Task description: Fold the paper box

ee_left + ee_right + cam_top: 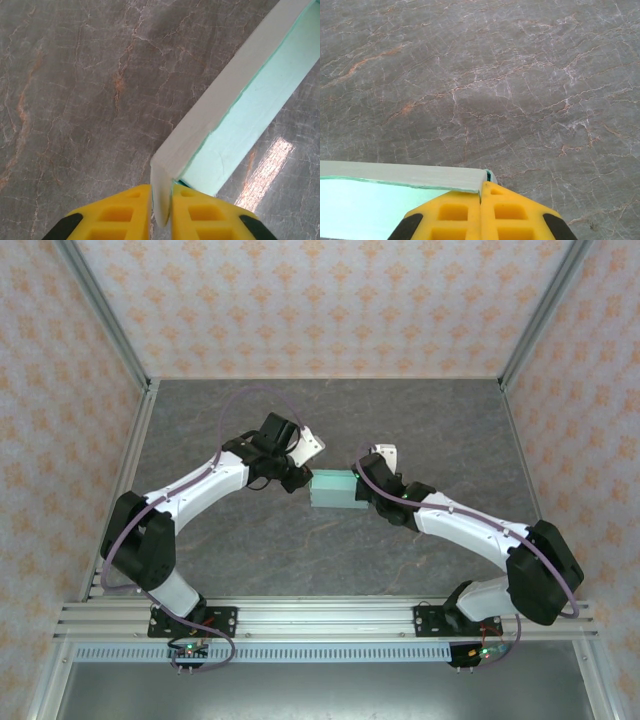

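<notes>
The left pincer (161,202) is closing on a thin, pale card flap of the paper box (250,115). The right pincer (481,192), its yellow tips pressed together, nips the opposite end. The mint box is in the middle of the top view, long axis left to right. The worktop (300,560) is grey and marbled, and the walls (300,300) are peach-patterned.

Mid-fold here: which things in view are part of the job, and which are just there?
Job: paper box; left jaws, still closing, and right jaws, closed, at its ends.
Not job: marble-look table; patterned walls; metal rail.
</notes>
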### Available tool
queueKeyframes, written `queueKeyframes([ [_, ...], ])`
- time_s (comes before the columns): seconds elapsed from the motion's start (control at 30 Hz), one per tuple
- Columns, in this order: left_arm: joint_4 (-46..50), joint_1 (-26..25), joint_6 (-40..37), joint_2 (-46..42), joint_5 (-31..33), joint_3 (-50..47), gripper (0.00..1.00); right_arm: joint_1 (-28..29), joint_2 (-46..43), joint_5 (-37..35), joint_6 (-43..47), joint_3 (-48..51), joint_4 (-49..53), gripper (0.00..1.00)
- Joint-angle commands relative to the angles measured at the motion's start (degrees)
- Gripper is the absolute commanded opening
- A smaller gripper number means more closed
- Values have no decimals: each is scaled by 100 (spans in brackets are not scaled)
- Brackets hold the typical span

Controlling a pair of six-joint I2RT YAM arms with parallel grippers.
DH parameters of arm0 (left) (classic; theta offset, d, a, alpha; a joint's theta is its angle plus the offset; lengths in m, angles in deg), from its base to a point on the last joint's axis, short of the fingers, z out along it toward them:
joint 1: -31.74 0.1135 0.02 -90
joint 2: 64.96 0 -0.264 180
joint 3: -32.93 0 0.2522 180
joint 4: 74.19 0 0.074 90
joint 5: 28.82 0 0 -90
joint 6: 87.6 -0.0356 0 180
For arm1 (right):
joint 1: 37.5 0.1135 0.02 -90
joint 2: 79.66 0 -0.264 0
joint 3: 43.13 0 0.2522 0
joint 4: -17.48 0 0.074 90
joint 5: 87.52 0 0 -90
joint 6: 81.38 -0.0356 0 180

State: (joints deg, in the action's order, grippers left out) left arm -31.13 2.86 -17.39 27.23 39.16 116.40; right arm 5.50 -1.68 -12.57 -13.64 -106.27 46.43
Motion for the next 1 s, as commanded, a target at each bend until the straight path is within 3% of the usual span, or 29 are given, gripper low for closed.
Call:
queueKeyframes([
  [0.0, 245, -47, 21, 95, 118, 184, 15, 50, -43, -6, 11, -62, 192, 0],
  [0.43, 30, -91, 501, 36, -6, 105, 0, 66, -42, -13, -49, -32, 179, 0],
  [0.97, -99, -203, 2055, 114, 20, 230, 0, 147, 17, -215, -279, -45, 250, 0],
])
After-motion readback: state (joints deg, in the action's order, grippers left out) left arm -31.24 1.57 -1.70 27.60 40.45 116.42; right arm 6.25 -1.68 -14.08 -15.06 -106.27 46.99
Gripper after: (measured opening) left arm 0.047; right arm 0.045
